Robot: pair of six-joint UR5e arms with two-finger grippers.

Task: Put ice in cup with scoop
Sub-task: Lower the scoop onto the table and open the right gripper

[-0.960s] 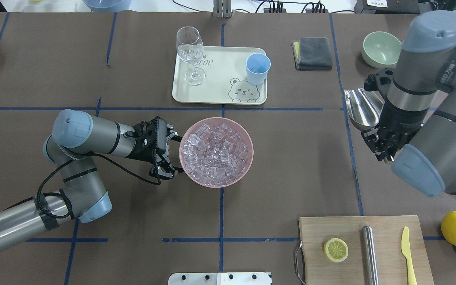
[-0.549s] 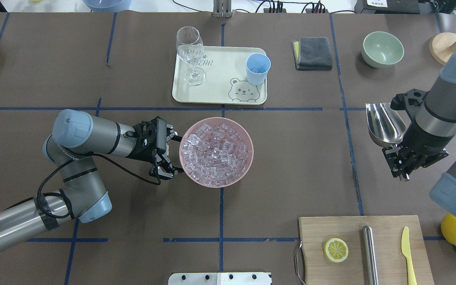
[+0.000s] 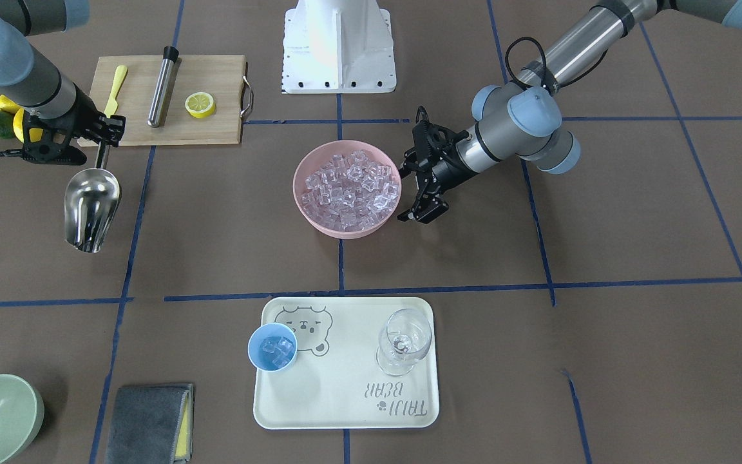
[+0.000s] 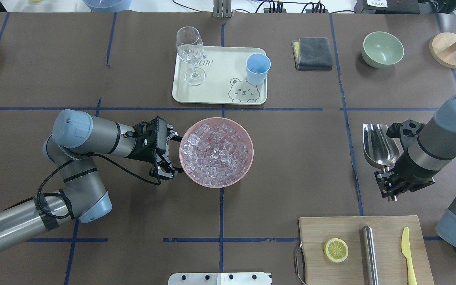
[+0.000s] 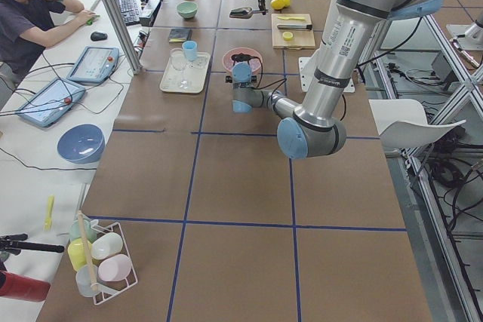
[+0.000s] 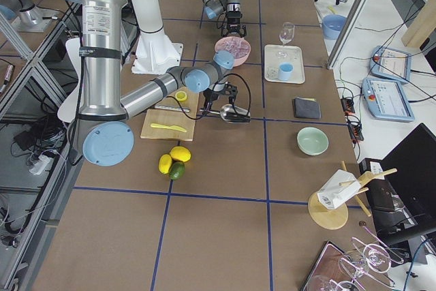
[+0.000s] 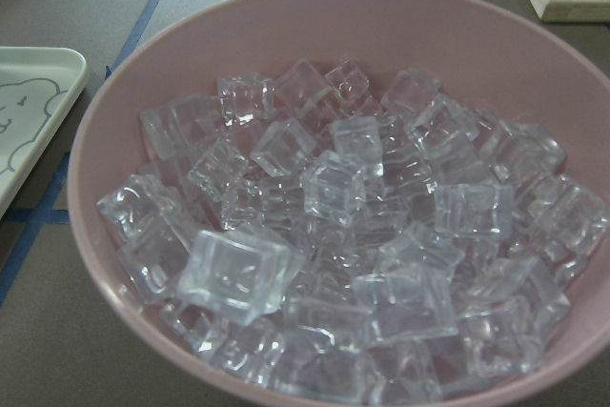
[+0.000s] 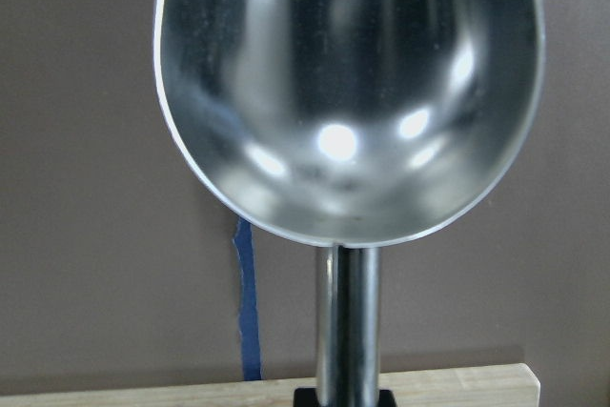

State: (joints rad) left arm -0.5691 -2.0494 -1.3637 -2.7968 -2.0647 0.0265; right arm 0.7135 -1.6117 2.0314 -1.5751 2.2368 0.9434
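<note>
At the bottom right of the overhead view, nearest the robot, a wooden cutting board (image 4: pixel 350 229) is lying on the brown tabletop (image 4: pixel 291 166), carrying a lemon half (image 4: pixel 335 249), a steel cylinder (image 4: pixel 369 253) and a yellow knife (image 4: pixel 408 253).

Just above the board, at the right edge, the right gripper (image 4: pixel 386 185) is clamping the thin handle of the scoop (image 4: pixel 379 144). The trough is pointing toward the top of the frame, open side up. In the right wrist view the trough is showing empty, with bare tabletop beyond it. Whether the scoop is touching the tabletop cannot be told.

At mid-frame, left of centre, the left gripper (image 4: pixel 170 153) is sitting against the left outer wall of the pink bowl (image 4: pixel 249 139). Its fingers are spread wide and are gripping nothing. The bowl is standing in the centre, heaped with ice (image 4: pixel 214 154), well apart from the scoop.

Farther up, at top centre, a cream tray (image 4: pixel 220 93) is lying flat. The cup (image 4: pixel 258 69) is standing upright at the tray's right side. In the front-facing view a few clear cubes are showing inside it. A wine glass (image 4: pixel 190 53) is standing at the tray's left side.

To the right of the tray, a folded grey cloth (image 4: pixel 313 53) and a green bowl (image 4: pixel 382 49) are resting near the top edge.
</note>
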